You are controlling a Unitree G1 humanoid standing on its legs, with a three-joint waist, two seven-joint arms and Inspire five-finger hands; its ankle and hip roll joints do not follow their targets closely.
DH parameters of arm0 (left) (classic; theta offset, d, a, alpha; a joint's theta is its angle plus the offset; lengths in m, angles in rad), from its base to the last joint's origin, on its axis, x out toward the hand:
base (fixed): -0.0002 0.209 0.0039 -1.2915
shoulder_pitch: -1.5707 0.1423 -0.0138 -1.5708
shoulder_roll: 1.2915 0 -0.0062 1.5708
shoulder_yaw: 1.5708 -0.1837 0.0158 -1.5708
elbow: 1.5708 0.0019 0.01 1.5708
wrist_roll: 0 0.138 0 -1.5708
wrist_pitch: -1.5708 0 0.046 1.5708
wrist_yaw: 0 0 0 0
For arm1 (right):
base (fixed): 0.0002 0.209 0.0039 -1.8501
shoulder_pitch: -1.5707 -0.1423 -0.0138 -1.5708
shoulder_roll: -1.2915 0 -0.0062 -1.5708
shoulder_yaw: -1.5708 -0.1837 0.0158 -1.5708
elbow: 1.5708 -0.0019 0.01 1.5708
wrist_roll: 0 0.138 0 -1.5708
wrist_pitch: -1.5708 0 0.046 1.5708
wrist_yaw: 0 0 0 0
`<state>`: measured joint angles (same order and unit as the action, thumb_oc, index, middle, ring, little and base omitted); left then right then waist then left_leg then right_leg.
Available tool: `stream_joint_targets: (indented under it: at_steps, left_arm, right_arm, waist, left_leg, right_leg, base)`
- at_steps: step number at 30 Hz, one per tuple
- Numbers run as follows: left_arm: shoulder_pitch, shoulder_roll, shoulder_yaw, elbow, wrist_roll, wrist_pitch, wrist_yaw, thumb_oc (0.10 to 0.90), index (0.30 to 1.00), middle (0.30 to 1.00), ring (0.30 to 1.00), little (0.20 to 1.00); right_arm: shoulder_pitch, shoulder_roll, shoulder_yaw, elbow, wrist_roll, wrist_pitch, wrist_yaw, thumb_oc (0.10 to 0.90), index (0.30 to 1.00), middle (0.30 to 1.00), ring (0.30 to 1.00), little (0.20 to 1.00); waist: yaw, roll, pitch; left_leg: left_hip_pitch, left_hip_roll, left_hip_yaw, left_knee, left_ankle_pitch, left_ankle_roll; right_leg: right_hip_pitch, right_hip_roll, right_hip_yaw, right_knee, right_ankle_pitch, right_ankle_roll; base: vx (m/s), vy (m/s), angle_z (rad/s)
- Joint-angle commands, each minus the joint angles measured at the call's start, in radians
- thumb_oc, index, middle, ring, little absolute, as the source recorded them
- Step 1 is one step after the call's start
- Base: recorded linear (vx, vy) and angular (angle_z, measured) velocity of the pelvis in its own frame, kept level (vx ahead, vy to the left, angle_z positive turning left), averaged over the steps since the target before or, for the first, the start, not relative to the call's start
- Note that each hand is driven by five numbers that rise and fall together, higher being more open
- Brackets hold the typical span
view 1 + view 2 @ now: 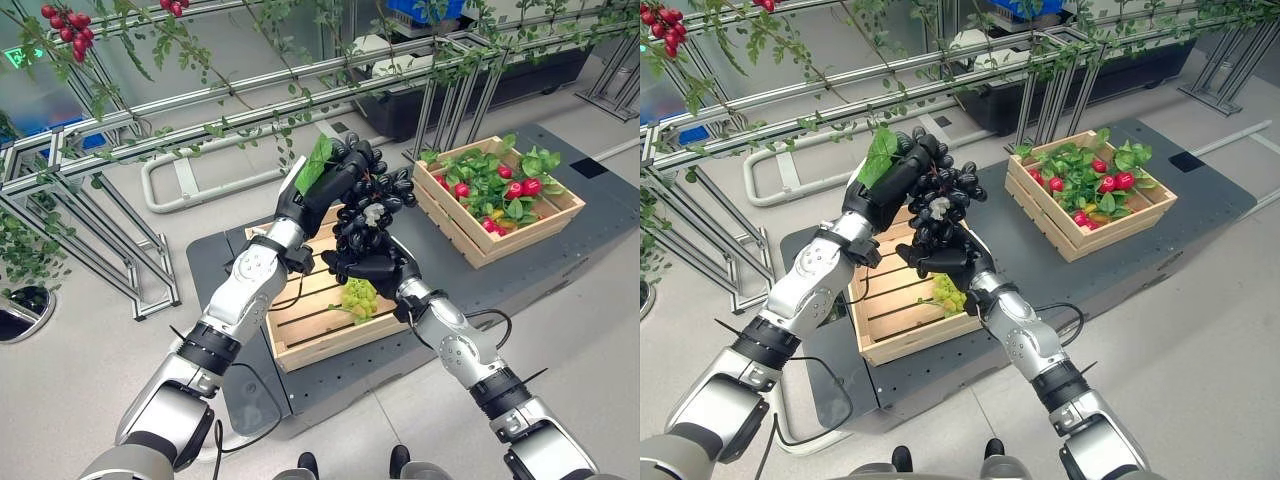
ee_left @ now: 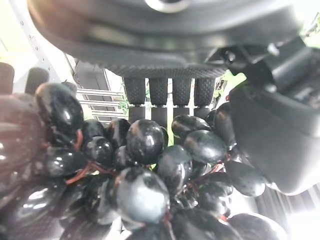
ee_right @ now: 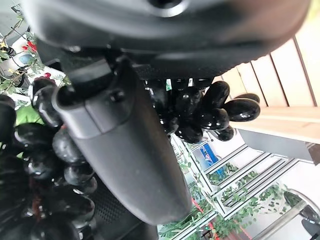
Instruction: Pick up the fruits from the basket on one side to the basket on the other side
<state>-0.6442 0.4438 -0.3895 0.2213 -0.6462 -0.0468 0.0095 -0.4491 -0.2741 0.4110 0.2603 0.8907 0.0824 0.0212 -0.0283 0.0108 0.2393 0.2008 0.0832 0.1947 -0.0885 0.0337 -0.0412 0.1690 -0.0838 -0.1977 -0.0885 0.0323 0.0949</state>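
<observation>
A bunch of black grapes (image 1: 378, 203) with a green leaf (image 1: 314, 165) at its top hangs in the air over the near wooden crate (image 1: 312, 342). My left hand (image 1: 322, 192) grips the bunch's upper part, fingers (image 2: 165, 92) and thumb curled round it. From below, my right hand (image 1: 377, 268) clasps the lower grapes (image 3: 212, 111), its thumb (image 3: 120, 150) lying across them. A bunch of green grapes (image 1: 358, 298) lies in the near crate. The second crate (image 1: 470, 242), further right, holds red fruits (image 1: 521, 187) among green leaves.
Both crates stand on a dark low platform (image 1: 560, 240). Behind it run metal frames (image 1: 200, 115) draped with leafy vines, and red berry clusters (image 1: 68, 24) hang at the far left. A white tube loop (image 1: 190, 185) lies on the floor.
</observation>
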Motion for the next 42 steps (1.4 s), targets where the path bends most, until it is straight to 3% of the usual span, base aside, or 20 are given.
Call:
stream_joint_targets:
  at_steps: [1,15,26,27,28,42]
  left_arm:
    - [-0.087,-0.023,-0.017,-0.036,0.026,-0.072,-0.025,0.400,0.300,0.300,0.300,0.300]
    - [-0.040,0.017,0.007,0.033,0.119,-0.094,0.015,0.400,0.300,0.300,0.300,0.300]
    - [-0.029,0.016,0.031,0.081,0.100,-0.117,0.015,0.400,0.300,0.300,0.300,0.300]
    - [-0.031,0.015,0.028,0.083,0.097,-0.117,0.015,0.400,0.300,0.300,0.300,0.300]
    - [-0.031,0.010,0.025,0.085,0.095,-0.122,0.013,0.400,0.300,0.300,0.300,0.300]
    - [-0.033,-0.050,0.013,0.095,0.080,-0.113,-0.004,0.400,0.300,0.300,0.300,0.300]
  right_arm:
    - [-0.127,0.080,0.005,-0.042,0.067,-0.129,0.007,0.800,0.900,0.900,0.900,0.900]
    - [-0.096,0.078,-0.031,-0.083,0.071,-0.200,-0.042,0.800,0.900,0.900,0.900,0.900]
    - [-0.086,0.087,-0.042,-0.073,0.086,-0.226,-0.027,0.800,0.900,0.900,0.900,0.900]
    - [-0.089,0.090,-0.039,-0.073,0.090,-0.239,-0.014,0.773,0.860,0.860,0.860,0.860]
    - [-0.092,0.094,-0.037,-0.075,0.097,-0.256,0.016,0.400,0.300,0.300,0.300,0.300]
    - [-0.109,0.120,-0.040,-0.069,0.119,-0.257,0.015,0.400,0.300,0.300,0.300,0.300]
  waist:
    - [0.012,0.002,-0.164]
    - [0.014,0.000,-0.168]
    - [0.010,0.005,-0.166]
    - [0.010,0.005,-0.166]
    - [0.011,0.004,-0.165]
    - [0.009,-0.004,-0.172]
  left_leg:
    - [0.012,-0.014,-0.036,0.001,-0.091,0.017]
    - [0.016,-0.011,-0.037,0.001,-0.093,0.020]
    - [0.015,-0.008,-0.032,0.001,-0.091,0.018]
    - [0.015,-0.008,-0.033,0.001,-0.091,0.019]
    - [0.014,-0.008,-0.035,0.001,-0.091,0.019]
    - [0.014,-0.005,-0.038,0.001,-0.094,0.019]
  right_leg:
    - [0.035,-0.036,-0.023,0.001,-0.058,-0.025]
    - [0.035,-0.036,-0.020,0.001,-0.058,-0.024]
    - [0.032,-0.037,-0.021,0.001,-0.056,-0.023]
    - [0.032,-0.037,-0.021,0.001,-0.055,-0.024]
    - [0.032,-0.037,-0.022,0.001,-0.055,-0.024]
    - [0.030,-0.034,-0.018,0.001,-0.055,-0.023]
  base:
    - [0.00,0.000,0.00]
    - [0.00,0.000,0.00]
    - [0.00,0.000,0.00]
    - [0.00,0.000,0.00]
    - [0.00,0.000,0.00]
    - [0.00,0.000,0.00]
